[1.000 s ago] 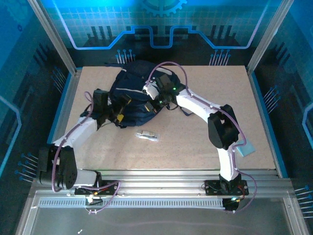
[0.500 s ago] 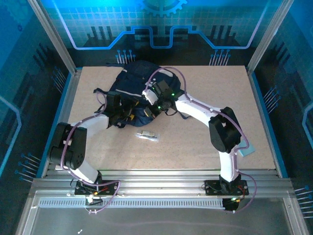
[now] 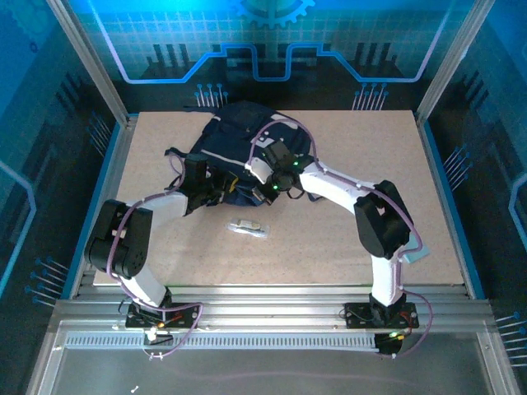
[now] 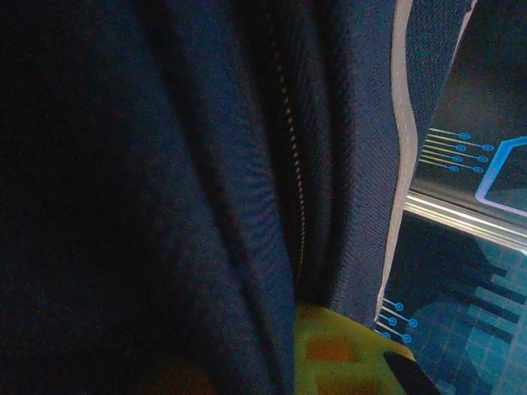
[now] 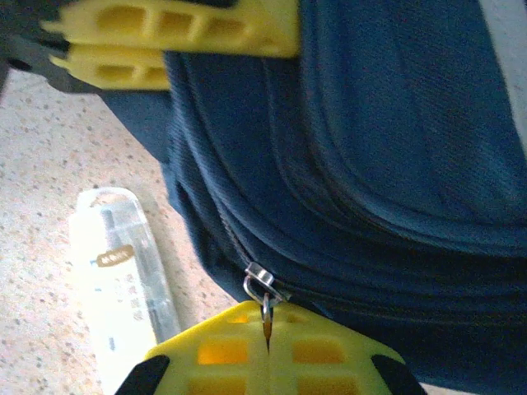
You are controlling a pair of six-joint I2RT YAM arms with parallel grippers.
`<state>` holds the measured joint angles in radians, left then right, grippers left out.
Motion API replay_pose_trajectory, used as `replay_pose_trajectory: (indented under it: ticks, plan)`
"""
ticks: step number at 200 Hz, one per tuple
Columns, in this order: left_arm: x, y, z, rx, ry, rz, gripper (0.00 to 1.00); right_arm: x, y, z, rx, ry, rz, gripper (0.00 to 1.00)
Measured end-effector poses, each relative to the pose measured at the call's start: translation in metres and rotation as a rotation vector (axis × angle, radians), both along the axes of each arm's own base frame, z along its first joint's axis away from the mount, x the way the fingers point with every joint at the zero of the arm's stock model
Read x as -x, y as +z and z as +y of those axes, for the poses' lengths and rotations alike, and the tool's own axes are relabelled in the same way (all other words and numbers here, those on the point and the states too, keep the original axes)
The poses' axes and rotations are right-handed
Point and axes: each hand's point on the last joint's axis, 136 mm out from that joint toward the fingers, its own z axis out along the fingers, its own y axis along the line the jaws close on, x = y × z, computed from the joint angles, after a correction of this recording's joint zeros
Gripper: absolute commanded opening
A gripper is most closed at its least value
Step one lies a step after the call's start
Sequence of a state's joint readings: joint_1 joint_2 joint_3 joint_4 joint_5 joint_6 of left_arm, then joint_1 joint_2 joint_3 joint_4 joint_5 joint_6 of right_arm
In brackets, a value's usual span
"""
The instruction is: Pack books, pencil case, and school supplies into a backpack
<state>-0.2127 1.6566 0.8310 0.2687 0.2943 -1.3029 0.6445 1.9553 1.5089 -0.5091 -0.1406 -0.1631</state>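
The right claw (image 5: pixel 265 329) pinches the zipper pull (image 5: pixel 262 284) at the near edge of the backpack (image 5: pixel 395 148). The zip runs toward the left claw (image 5: pixel 165 37), clamped shut on backpack fabric. The pencil case (image 5: pixel 123 271) lies beside that edge.

The backpack (image 3: pixel 235 144) lies at the tabletop's (image 3: pixel 346 247) 12 o'clock, with the pencil case (image 3: pixel 248 228) near its 6 o'clock. The left tool (image 5: pixel 165 43) is at the backpack's 8 o'clock edge, the right tool (image 5: pixel 265 317) at its 5 o'clock.
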Motion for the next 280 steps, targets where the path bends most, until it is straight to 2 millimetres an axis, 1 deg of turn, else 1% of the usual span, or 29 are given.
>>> replay_pose_trajectory:
  ticks: [38, 63, 83, 104, 126, 145, 194, 220, 225, 229, 239, 250, 264, 280]
  plan:
    - [0.001, 0.001, -0.002, -0.007, -0.020, -0.013, 0.00, -0.019, -0.003, -0.030, 0.033, -0.031, -0.010, 0.00]
    - [0.002, 0.004, -0.003, -0.009, -0.030, -0.023, 0.00, -0.027, -0.002, -0.040, 0.053, -0.032, -0.034, 0.00]
    - [0.003, 0.010, -0.003, -0.018, -0.039, -0.039, 0.00, -0.036, 0.003, -0.046, 0.094, -0.028, -0.070, 0.00]
    - [0.006, 0.016, -0.001, -0.032, -0.047, -0.049, 0.00, -0.055, 0.000, -0.060, 0.151, -0.056, -0.087, 0.00]
    - [0.011, 0.020, 0.001, -0.048, -0.054, -0.045, 0.00, -0.080, -0.009, -0.083, 0.200, -0.111, -0.081, 0.00]
    - [0.015, 0.022, 0.002, -0.060, -0.063, -0.043, 0.00, -0.094, -0.014, -0.097, 0.221, -0.145, -0.077, 0.00]
    - [0.017, 0.022, 0.002, -0.073, -0.076, -0.048, 0.00, -0.100, -0.016, -0.100, 0.294, -0.154, -0.078, 0.00]
    - [0.018, 0.023, 0.002, -0.080, -0.081, -0.051, 0.00, -0.100, -0.016, -0.100, 0.327, -0.172, -0.089, 0.00]
    - [0.018, 0.023, 0.003, -0.081, -0.082, -0.051, 0.00, -0.099, -0.016, -0.100, 0.328, -0.176, -0.089, 0.03]
    - [0.018, 0.023, 0.003, -0.081, -0.082, -0.051, 0.00, -0.099, -0.015, -0.099, 0.325, -0.179, -0.088, 0.09]
    - [0.018, 0.023, 0.003, -0.084, -0.084, -0.050, 0.00, -0.098, -0.015, -0.098, 0.314, -0.192, -0.080, 0.28]
    - [0.018, 0.022, 0.004, -0.087, -0.081, -0.043, 0.00, -0.097, -0.012, -0.103, 0.311, -0.210, -0.082, 0.42]
    - [0.019, 0.019, 0.009, -0.098, -0.078, -0.034, 0.00, -0.089, -0.006, -0.115, 0.296, -0.239, -0.068, 0.49]
    - [0.019, 0.018, 0.010, -0.100, -0.078, -0.029, 0.00, -0.076, 0.010, -0.125, 0.247, -0.271, -0.052, 0.53]
